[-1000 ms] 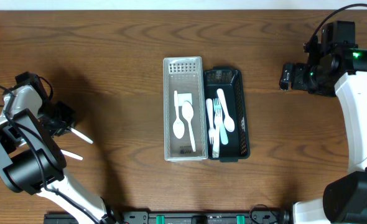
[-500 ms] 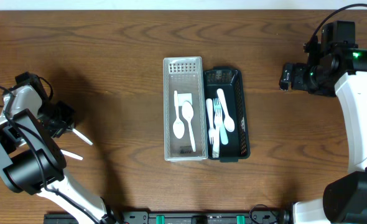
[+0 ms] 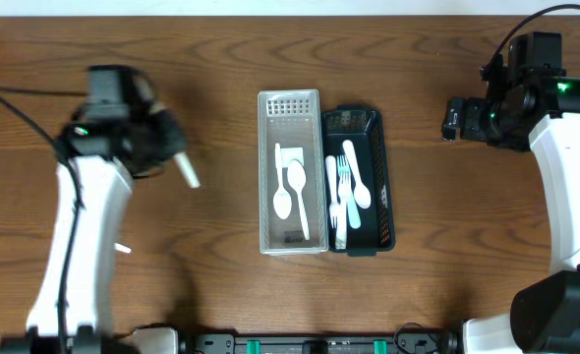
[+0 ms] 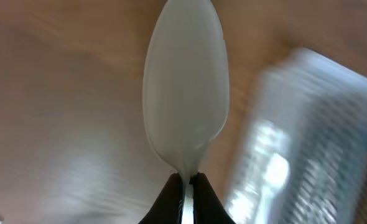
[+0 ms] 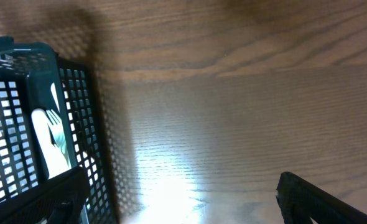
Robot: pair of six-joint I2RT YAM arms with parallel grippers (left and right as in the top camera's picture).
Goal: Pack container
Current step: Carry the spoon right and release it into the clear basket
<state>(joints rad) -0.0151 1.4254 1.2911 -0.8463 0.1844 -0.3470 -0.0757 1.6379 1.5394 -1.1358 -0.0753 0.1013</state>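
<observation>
The left claw point(image 4: 185, 184) is pressed together on the neck of a white spoon point(image 4: 185, 93), with the bowl pointing away from it, above the desk point(image 3: 221, 59). At three o'clock from the spoon stands the grey tray point(image 3: 266, 197), with the black basket point(image 3: 386, 197) touching its three o'clock side. I judge the spoon belongs in the grey tray. It should be carried level over the tray, turned lengthwise, and lowered well inside before it is released. The right claw point(image 3: 453, 120), spread wide and empty, hangs at two o'clock from the basket.
</observation>
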